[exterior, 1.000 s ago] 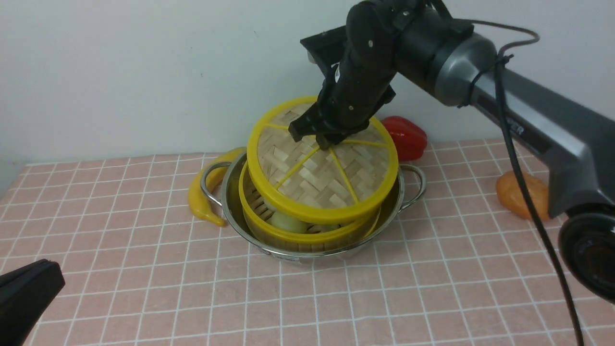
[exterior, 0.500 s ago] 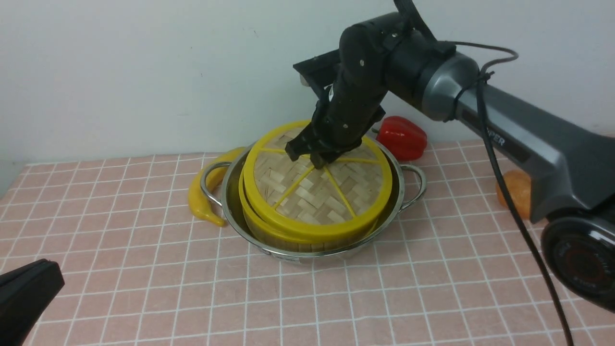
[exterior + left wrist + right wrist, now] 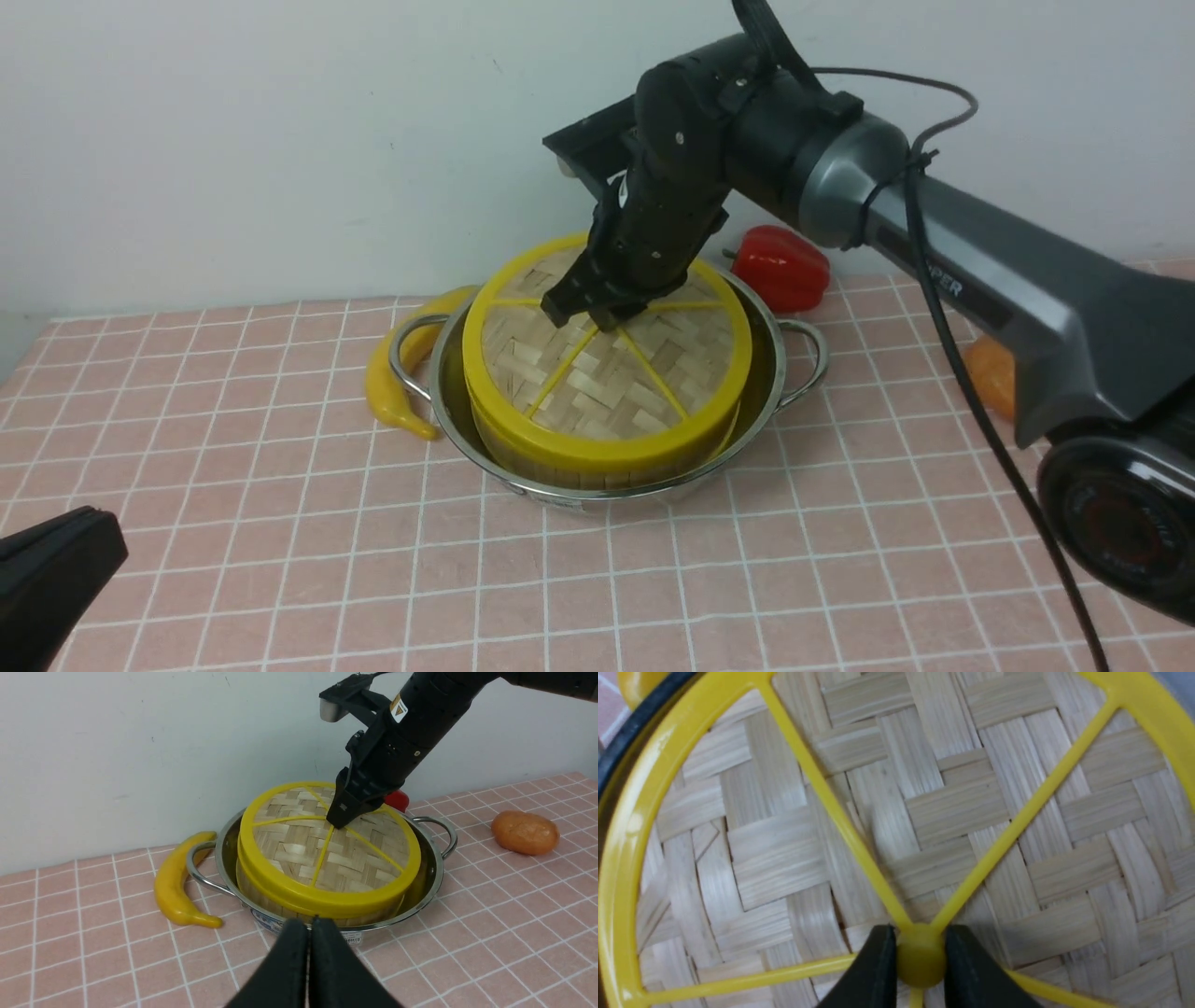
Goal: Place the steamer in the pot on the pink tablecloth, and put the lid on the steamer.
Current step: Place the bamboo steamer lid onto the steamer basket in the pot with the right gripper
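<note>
The steel pot (image 3: 771,371) stands on the pink tablecloth (image 3: 280,523). Inside it sits the steamer (image 3: 597,472), of which only a strip of bamboo wall shows under the lid (image 3: 607,387). The woven lid lies flat on the steamer's rim, covering it. My right gripper (image 3: 597,319) reaches down from above and is shut on the lid's yellow hub (image 3: 920,956), one black finger (image 3: 873,970) on each side. My left gripper (image 3: 309,928) is shut and empty, hovering high over the cloth in front of the pot, apart from it.
A yellow banana (image 3: 401,373) lies against the pot's left handle. A red pepper (image 3: 784,266) sits behind the pot by the wall. An orange potato-like lump (image 3: 525,832) lies to the right, partly hidden by my right arm in the front view.
The right gripper has lowered the lid, which hung tilted above the steamer, until it rests level on the steamer; it also shifted slightly left. The left arm has not moved.
</note>
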